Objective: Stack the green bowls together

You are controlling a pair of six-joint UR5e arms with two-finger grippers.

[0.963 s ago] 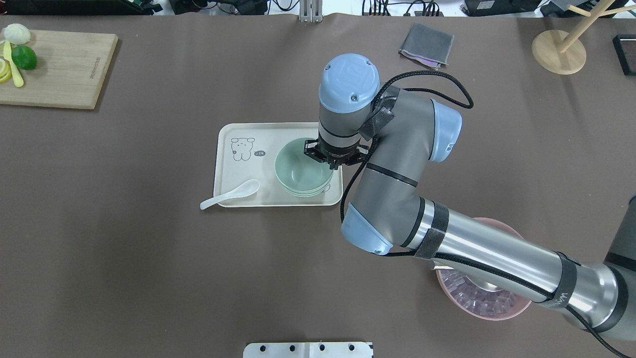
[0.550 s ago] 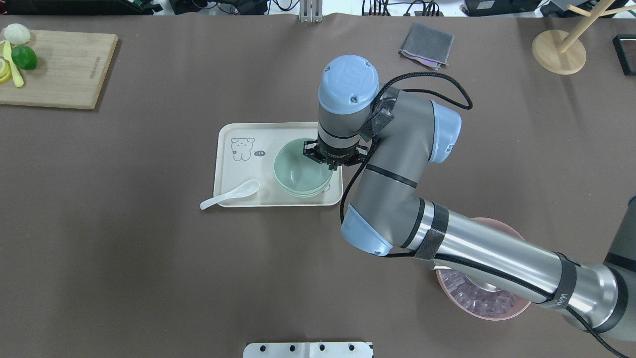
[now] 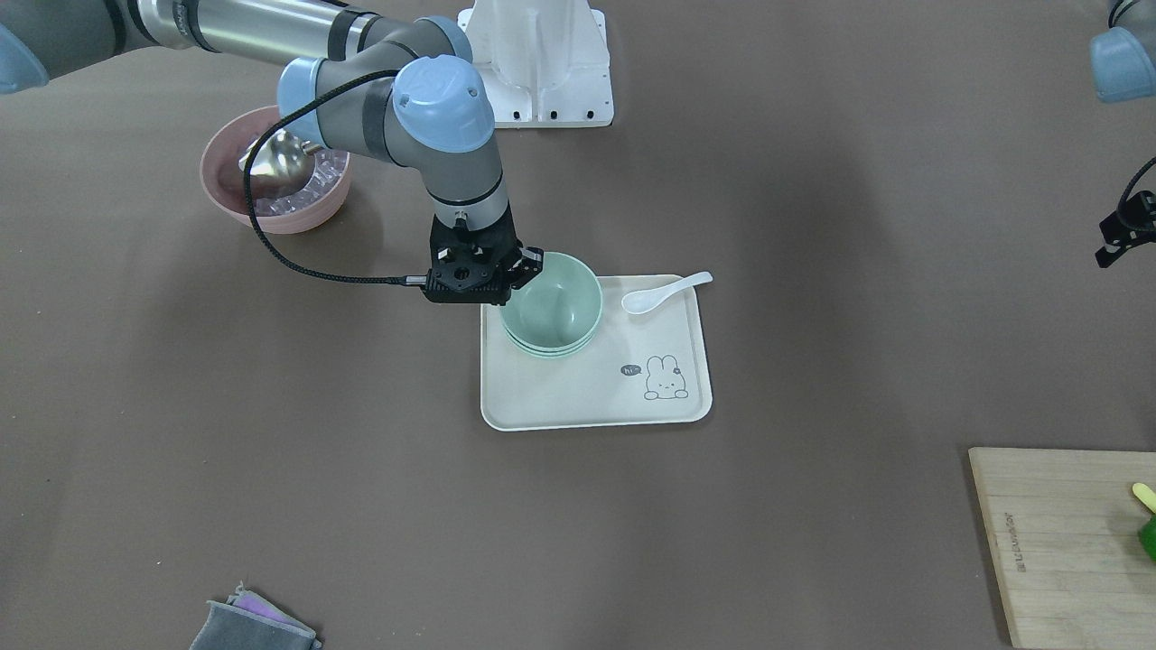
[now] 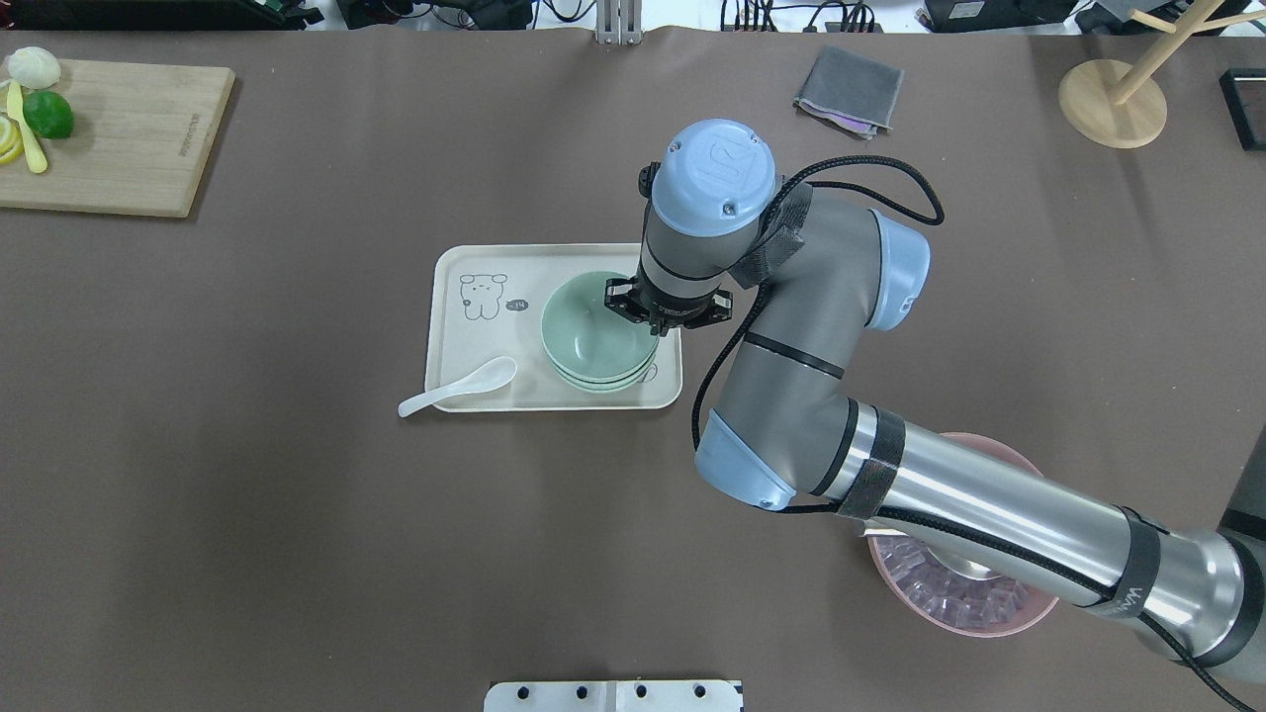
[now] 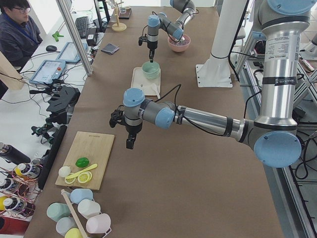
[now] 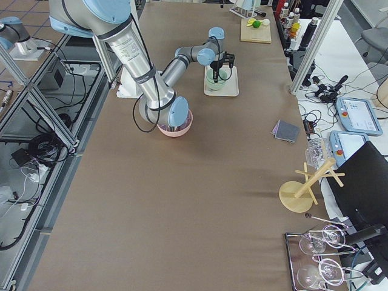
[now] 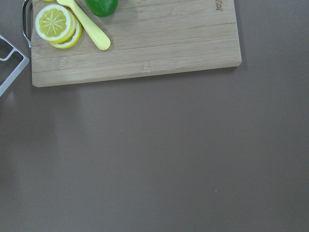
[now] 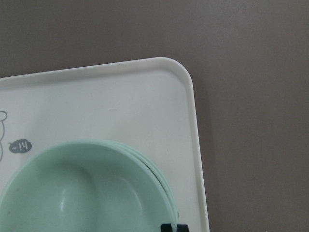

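Observation:
Three pale green bowls sit nested on the right half of a cream tray; they also show in the front view and the right wrist view. The top bowl sits slightly off-centre over the two below. My right gripper points down at the top bowl's right rim and looks shut on it; its fingertips show at the rim. My left gripper hangs far off, near the cutting board, and its jaws are not clear.
A white spoon lies over the tray's front left corner. A pink bowl of ice with a metal scoop stands under my right forearm. A cutting board with lime and lemon, a grey cloth and a wooden stand lie along the far edge.
My right wrist has shifted and tilted a little to the right while the gripper stayed at the rim. The top bowl has slid slightly left over the stack.

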